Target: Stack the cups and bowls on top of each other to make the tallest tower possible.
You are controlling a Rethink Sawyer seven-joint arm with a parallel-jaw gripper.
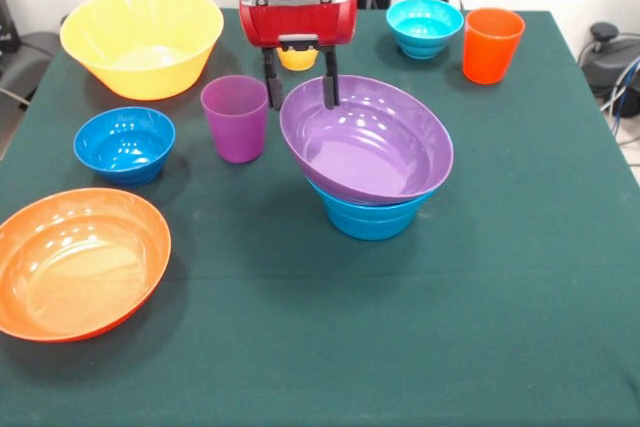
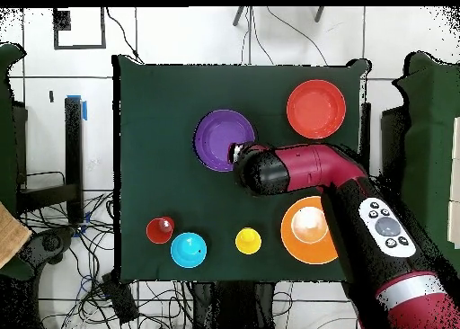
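Note:
A wide purple bowl (image 1: 365, 142) sits tilted on a mid-blue bowl (image 1: 368, 219) at the table's middle, a two-bowl tower. My gripper (image 1: 300, 92) is open over the purple bowl's far left rim, one finger (image 1: 329, 90) inside the rim and the other outside. In the overhead view the gripper (image 2: 236, 152) is at the edge of the purple bowl (image 2: 220, 138). The purple cup (image 1: 235, 117) stands just left of the gripper. The yellow cup (image 1: 297, 58) is partly hidden behind it. The small dark blue bowl is on the left.
The large yellow bowl (image 1: 140, 42), the small dark blue bowl (image 1: 125, 144) and the wide orange bowl (image 1: 80, 262) lie on the left. The small cyan bowl (image 1: 425, 27) and the orange cup (image 1: 492, 44) stand far right. The arm (image 2: 314, 168) covers part of the table (image 2: 144, 119).

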